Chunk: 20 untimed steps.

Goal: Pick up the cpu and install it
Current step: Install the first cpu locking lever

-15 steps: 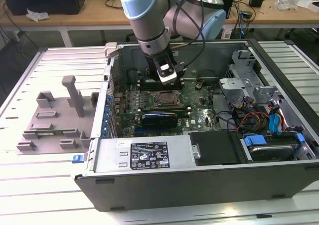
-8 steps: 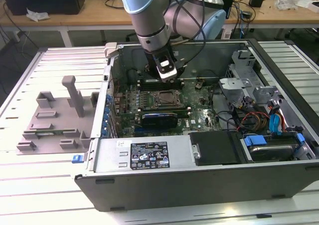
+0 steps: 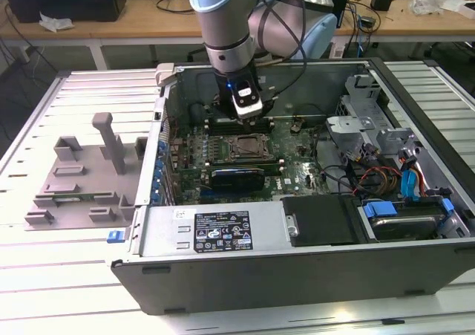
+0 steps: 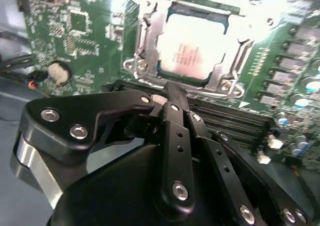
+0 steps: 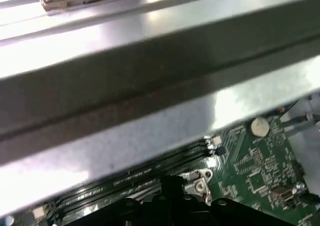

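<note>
The cpu (image 4: 192, 48) lies flat inside the metal-framed socket (image 4: 145, 45) on the green motherboard (image 4: 75, 30), as the second wrist view shows: a small square chip with a pale, shiny silver-grey top, faint dark print near its middle and a thin darker rim where it meets the frame on every side. In the exterior view the socket (image 3: 249, 148) sits near the middle of the board within the open computer case (image 3: 297, 275), which rests on the slatted tabletop (image 3: 44, 275). The end effector (image 4: 167, 93) hovers just beside the socket, over the dark memory slots (image 4: 235, 118), apart from the chip and holding nothing; its black fingers (image 4: 175, 110) are drawn together into a narrow point with no visible gap. A round silver coin cell (image 4: 58, 72) sits on the board well apart from the socket. In the exterior view the arm (image 3: 230, 30) reaches down into the case from above, and a grey plastic tray (image 3: 82, 179) with upright blocks lies on the tabletop toward the exterior view's left, outside the case.
</note>
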Each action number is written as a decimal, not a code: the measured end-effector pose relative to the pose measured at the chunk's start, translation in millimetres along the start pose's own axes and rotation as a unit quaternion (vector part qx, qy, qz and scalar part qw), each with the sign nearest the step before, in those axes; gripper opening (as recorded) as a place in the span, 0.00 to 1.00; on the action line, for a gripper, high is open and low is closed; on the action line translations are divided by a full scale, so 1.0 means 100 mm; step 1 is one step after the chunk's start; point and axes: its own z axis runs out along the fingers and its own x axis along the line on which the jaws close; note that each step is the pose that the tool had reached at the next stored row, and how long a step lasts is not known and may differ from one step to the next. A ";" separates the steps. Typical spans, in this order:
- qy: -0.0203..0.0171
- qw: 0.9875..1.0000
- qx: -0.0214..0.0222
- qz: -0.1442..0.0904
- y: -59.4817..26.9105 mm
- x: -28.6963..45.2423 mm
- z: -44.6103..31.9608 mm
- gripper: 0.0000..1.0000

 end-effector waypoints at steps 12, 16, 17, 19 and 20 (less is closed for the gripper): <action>0.026 0.998 0.050 0.000 -0.014 -0.095 0.011 0.11; 0.034 0.998 0.052 -0.004 -0.021 -0.156 0.022 0.11; 0.035 0.998 0.052 -0.005 -0.033 -0.160 0.022 0.11; 0.036 0.998 0.052 -0.010 -0.105 -0.187 0.019 0.11; 0.038 0.998 0.052 -0.013 -0.143 -0.200 0.021 0.11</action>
